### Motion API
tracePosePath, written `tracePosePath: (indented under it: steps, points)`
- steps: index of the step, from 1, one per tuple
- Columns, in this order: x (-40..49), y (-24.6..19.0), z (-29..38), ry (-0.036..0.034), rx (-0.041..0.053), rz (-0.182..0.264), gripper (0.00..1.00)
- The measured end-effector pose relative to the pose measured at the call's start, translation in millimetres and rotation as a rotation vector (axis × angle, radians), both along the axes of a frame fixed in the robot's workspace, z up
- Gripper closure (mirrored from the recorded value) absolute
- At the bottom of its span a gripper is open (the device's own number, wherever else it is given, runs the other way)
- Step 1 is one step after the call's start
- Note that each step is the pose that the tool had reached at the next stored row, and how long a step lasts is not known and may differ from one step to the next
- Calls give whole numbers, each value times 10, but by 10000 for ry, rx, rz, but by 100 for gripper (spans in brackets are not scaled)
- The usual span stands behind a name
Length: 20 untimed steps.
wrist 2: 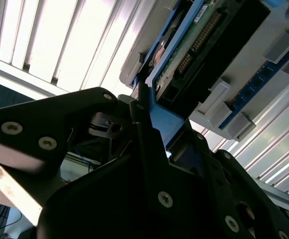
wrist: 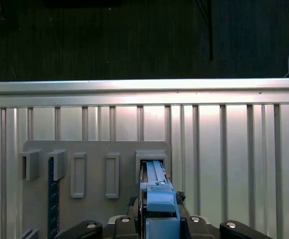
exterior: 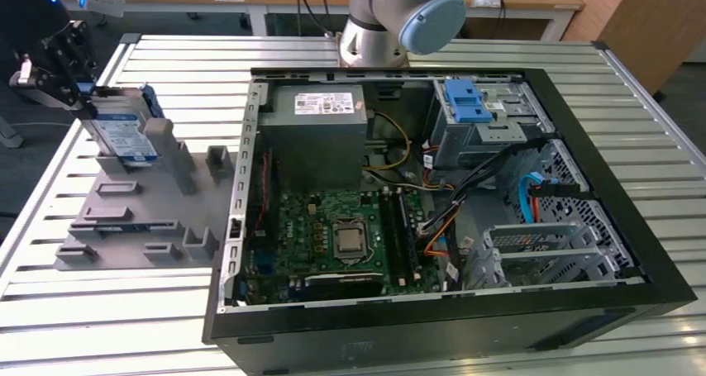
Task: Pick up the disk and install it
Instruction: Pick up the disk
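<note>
The disk (exterior: 119,133) stands on edge at the far end of a grey holder block (exterior: 144,227), at the exterior view's left. It is silver with a blue-and-white label and blue rails. My gripper (exterior: 79,91) sits over its upper end, shut on its blue-railed edge. In the first wrist view the blue rail of the disk (wrist: 159,199) runs from my gripper (wrist: 159,221) down into a slot of the holder block (wrist: 94,154). In the second wrist view the disk (wrist 2: 199,40) shows its circuit-board side, with my gripper (wrist 2: 156,117) closed around its blue end.
An open black computer case (exterior: 617,227) lies on the slatted metal table (exterior: 33,219), at the exterior view's right. It holds a motherboard (exterior: 331,235), a grey power supply (exterior: 320,136) and a drive cage with a blue latch (exterior: 469,103). The arm's base (exterior: 392,21) stands behind it.
</note>
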<state>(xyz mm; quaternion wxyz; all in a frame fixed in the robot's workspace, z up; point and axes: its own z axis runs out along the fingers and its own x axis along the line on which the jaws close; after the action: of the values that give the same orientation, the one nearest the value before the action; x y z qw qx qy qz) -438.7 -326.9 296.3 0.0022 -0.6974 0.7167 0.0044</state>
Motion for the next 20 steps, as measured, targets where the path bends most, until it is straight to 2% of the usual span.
tracePosePath:
  steps: [5, 20]
  points:
    - [-1, 0, 6, 0, 17, 0, 64]
    - [0, 0, 91, -2, 22, 0, 64]
